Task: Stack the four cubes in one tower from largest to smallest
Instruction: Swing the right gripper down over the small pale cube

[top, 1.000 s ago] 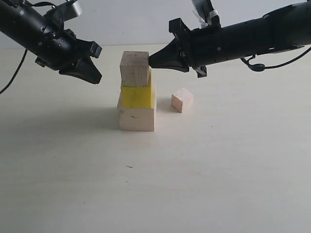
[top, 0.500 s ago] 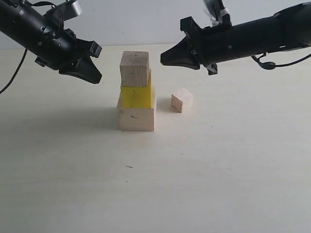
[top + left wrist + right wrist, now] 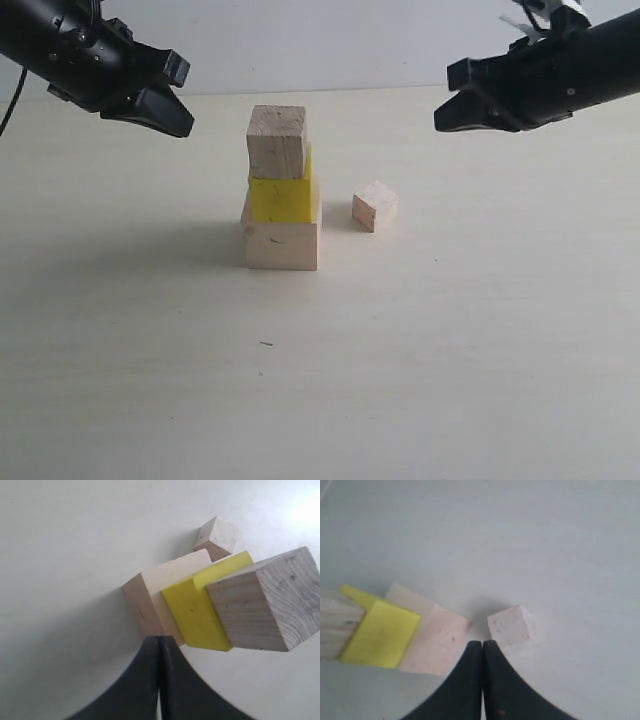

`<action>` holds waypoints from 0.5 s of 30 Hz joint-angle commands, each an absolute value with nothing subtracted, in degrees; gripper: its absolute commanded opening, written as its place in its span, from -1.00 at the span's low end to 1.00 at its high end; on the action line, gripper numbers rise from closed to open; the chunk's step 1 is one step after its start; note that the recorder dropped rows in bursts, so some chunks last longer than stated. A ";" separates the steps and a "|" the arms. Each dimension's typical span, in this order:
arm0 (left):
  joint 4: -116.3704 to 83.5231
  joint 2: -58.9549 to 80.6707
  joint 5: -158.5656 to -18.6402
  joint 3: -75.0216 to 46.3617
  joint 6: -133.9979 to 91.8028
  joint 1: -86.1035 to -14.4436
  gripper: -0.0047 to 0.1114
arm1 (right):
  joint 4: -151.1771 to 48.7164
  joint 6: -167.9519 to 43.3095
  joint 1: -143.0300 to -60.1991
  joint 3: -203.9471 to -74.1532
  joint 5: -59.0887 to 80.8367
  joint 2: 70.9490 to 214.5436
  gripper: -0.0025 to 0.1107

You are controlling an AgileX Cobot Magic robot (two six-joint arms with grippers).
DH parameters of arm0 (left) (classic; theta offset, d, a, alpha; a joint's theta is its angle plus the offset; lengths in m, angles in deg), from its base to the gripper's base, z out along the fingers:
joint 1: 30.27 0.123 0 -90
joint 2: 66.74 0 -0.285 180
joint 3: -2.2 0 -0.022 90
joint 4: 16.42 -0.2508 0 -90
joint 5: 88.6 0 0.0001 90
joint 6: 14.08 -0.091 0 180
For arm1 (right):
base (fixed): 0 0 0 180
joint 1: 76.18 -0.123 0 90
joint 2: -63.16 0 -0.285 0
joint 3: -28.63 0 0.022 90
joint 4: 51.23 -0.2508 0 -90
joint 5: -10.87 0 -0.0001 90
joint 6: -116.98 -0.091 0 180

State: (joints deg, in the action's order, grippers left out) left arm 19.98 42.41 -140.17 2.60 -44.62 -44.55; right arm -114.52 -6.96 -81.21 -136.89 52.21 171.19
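Three cubes stand in a column on the table: the large wooden cube point(image 3: 281, 244) at the bottom, the yellow cube point(image 3: 284, 198) on it, and the medium wooden cube point(image 3: 277, 141) on top, set slightly to the left. To the column's right the smallest wooden cube point(image 3: 375, 206) lies alone on the table. High at the upper left my left gripper point(image 3: 183, 125) is shut and empty. At the upper right hangs my right gripper point(image 3: 440, 120), also shut and empty. In the wrist views the left gripper point(image 3: 159, 639) and right gripper point(image 3: 482, 644) show jaws pressed together, with the small cube point(image 3: 512, 625) close by.
The pale table point(image 3: 450, 350) stretches in front of and to both sides of the cubes. A light wall point(image 3: 320, 40) rises behind the table's far edge.
My right gripper has pulled away from the top wooden cube to the right and slightly up. My left gripper has risen a little and drawn back. The cubes have stayed put.
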 commanded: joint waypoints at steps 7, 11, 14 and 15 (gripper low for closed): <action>20.04 41.02 -138.98 2.46 -45.13 -44.32 -0.92 | -85.90 -22.15 -89.47 -144.05 48.52 173.23 -0.96; 20.04 40.55 -138.75 2.46 -45.13 -44.04 -0.92 | -83.65 -22.15 -90.82 -145.91 48.89 175.91 -0.96; 20.04 40.45 -138.51 2.46 -45.13 -43.94 -0.92 | -83.33 -22.15 -90.82 -146.05 49.06 178.10 -0.90; 20.04 40.45 -138.51 2.46 -45.13 -43.94 -0.92 | -82.94 -22.15 -90.82 -146.05 49.06 178.81 -0.84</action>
